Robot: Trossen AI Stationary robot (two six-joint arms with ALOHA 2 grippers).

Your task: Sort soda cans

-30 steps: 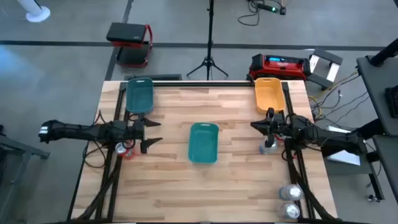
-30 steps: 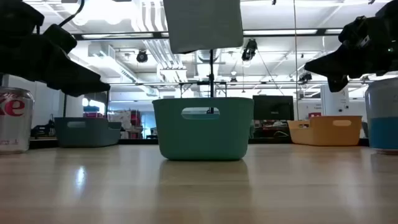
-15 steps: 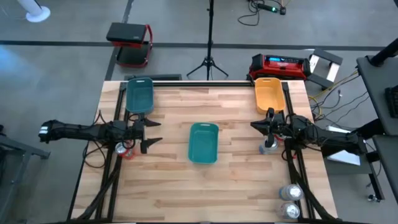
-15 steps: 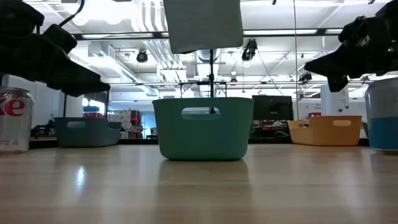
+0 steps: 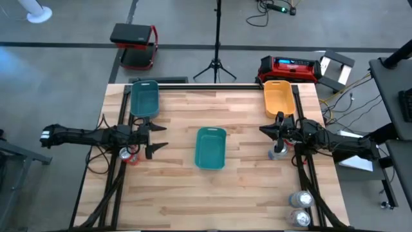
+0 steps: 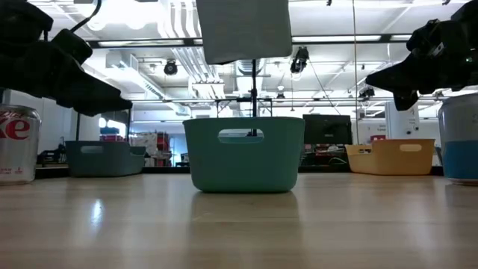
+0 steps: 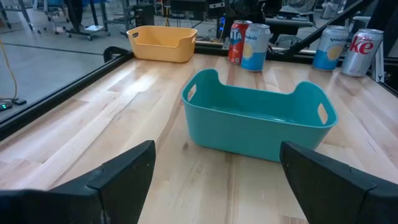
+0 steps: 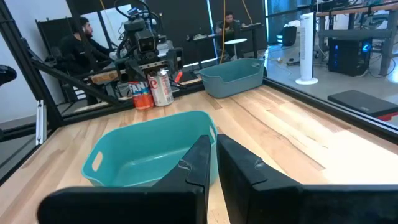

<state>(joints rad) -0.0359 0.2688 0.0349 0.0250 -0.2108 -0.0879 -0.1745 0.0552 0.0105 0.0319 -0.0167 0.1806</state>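
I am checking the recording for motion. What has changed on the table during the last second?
Nothing visibly changed. Both arms hold the same pose: the left claw open, the right claw shut and empty. The cans and trays lie where they were.

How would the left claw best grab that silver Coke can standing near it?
Probably around the middle of its round body, from the side facing the left gripper. The silver Coke can stands upright on the table, so its curved wall suits open fingers. A red can stands close beside it, so the fingers should avoid that side.
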